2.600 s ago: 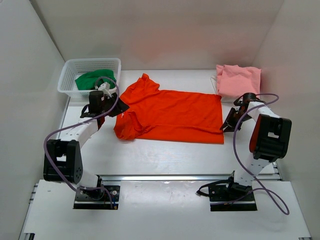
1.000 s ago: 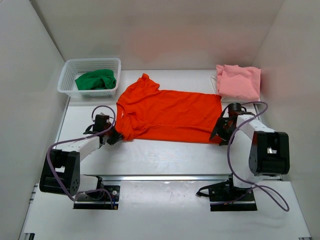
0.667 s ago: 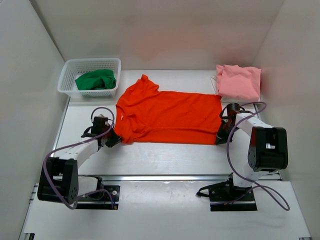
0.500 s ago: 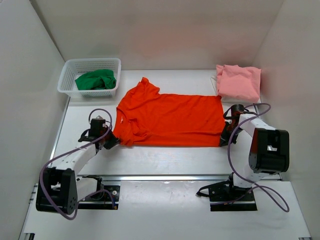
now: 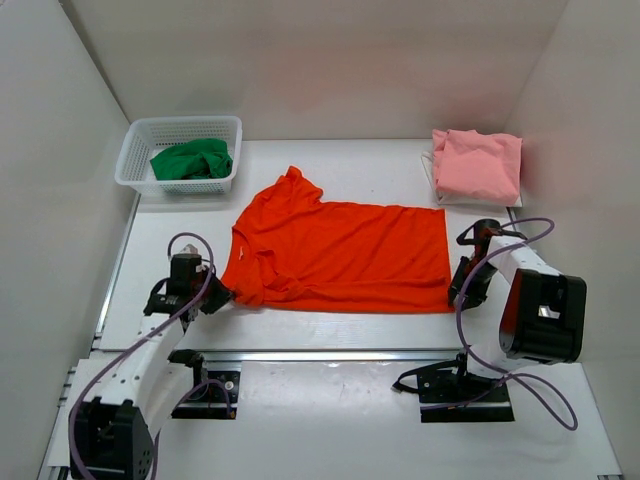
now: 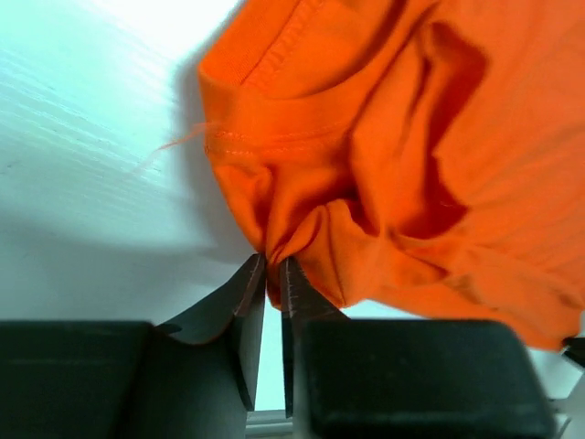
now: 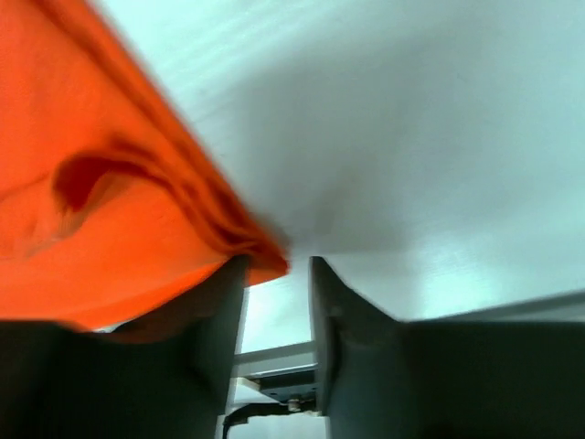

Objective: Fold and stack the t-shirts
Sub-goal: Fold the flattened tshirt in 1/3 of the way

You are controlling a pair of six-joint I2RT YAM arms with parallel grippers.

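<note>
White table point(image 5: 350, 165), white walls point(image 5: 320, 70), left hand point(image 6: 271, 265) pinching orange-red t-shirt point(image 5: 350, 245) (collar end), right hand point(image 7: 274, 265) apart

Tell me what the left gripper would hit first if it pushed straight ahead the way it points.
The orange-red t-shirt: its bunched edge sits right at the tips of the left gripper, apparently pinched, so any advance would push into that cloth.

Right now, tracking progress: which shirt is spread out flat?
The orange-red shirt, in the middle; the pink shirt lies folded, the green shirt sits bunched in the basket.
</note>
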